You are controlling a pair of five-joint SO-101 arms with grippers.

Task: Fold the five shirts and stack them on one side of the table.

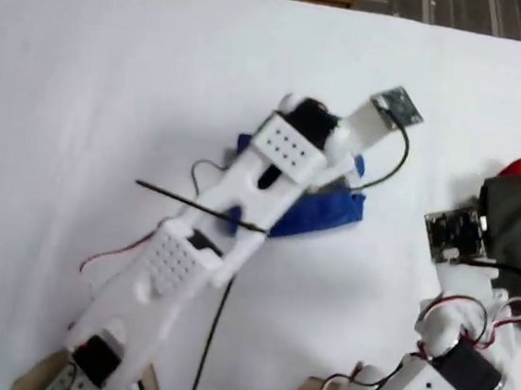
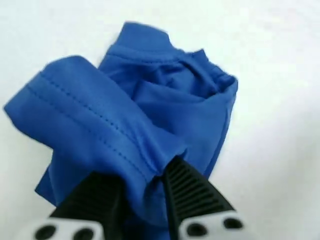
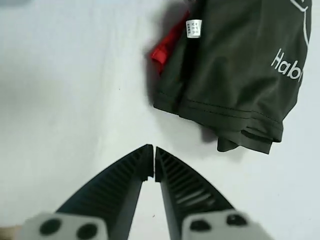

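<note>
One blue shirt (image 2: 150, 100) lies bunched in the middle of the counter (image 1: 83, 88), pinched by the left arm's fingers (image 2: 187, 187). Off to its right, a dark shirt (image 3: 235, 75) sits on a red shirt (image 3: 167, 47), just ahead of the right arm's fingers (image 3: 175, 180), which are pressed together and empty.

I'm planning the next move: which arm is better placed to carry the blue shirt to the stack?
Probably left: the left tool is shut on the blue shirt. The right tool is shut on nothing, near the dark grey shirt lying over a red shirt.
</note>
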